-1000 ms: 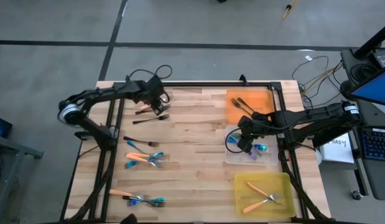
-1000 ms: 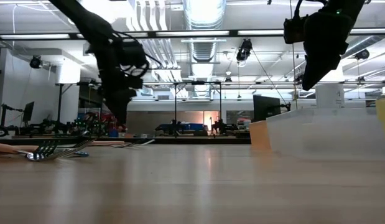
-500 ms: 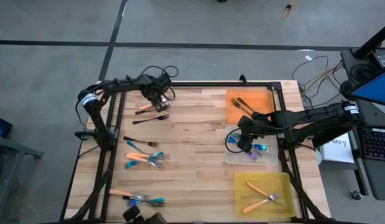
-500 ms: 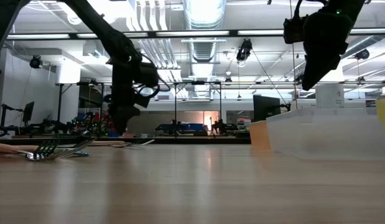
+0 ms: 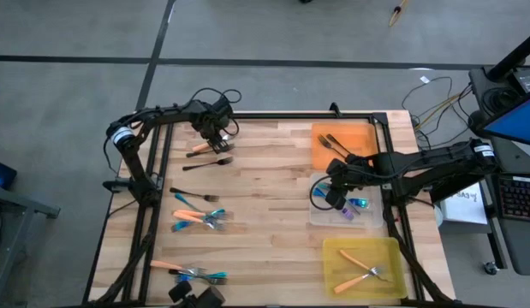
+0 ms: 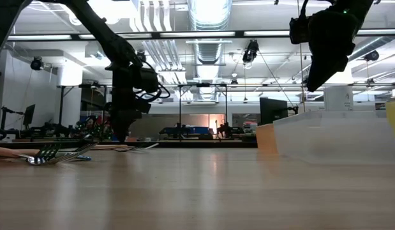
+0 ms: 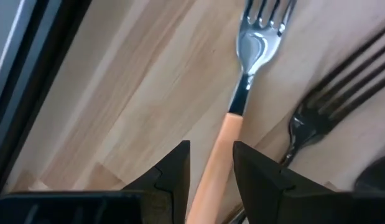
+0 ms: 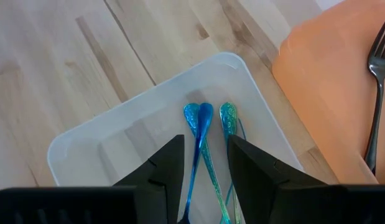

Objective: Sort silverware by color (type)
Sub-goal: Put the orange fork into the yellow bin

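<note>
Beneath the right gripper, its fingers parted and empty, a clear plastic tray holds blue-handled forks. The left gripper, near the wooden table's far edge, straddles an orange-handled fork with fingers apart; a dark fork lies just beside.

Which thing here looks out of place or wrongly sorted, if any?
The colours do not match: the orange tray holds dark forks, while the orange-handled forks lie in the yellow tray. Blue forks lie in the clear tray. Nothing looks spilled or damaged.
</note>
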{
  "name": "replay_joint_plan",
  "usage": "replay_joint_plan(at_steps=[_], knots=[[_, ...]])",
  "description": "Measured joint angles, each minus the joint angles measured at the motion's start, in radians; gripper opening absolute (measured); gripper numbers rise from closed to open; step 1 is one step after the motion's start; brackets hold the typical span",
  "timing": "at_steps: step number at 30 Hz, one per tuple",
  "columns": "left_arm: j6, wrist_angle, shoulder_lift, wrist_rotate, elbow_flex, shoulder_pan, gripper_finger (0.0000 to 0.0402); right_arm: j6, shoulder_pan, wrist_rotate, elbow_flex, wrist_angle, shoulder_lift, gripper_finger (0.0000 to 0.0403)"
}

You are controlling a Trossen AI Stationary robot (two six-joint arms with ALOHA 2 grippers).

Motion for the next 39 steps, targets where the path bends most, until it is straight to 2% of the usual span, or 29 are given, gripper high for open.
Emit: replay_joint_plan(at_steps=[3,8,18,21,26,32,39], knots=[[0.001,0.005,0.007,0.005,0.0,0.0,0.0103,0.0,0.0,0.0,0.0,0.0,0.0,0.0112],[0.017,0.011,0.034,0.085,0.0,0.0,0.0103,0.0,0.0,0.0,0.0,0.0,0.0,0.0112],[0.009,0.036,0.079,0.077,0.002,0.004,0.0102,-0.002,0.0,0.0,0.0,0.0,0.0,0.0112],[0.007,0.035,0.082,0.086,0.003,0.004,0.0085,-0.002,0.0,0.0,0.0,0.0,0.0,0.0112],[-0.019,0.029,0.081,0.104,0.005,0.004,0.0021,-0.003,0.0,0.001,0.0,0.0,0.0,0.0112],[-0.039,0.047,0.09,0.101,0.056,0.006,0.0024,-0.002,0.0,0.001,0.0,0.0,0.0,0.0112],[-0.066,-0.005,0.086,0.103,0.174,0.008,0.0018,-0.002,0.0,0.013,0.0,0.009,0.0,0.0112]])
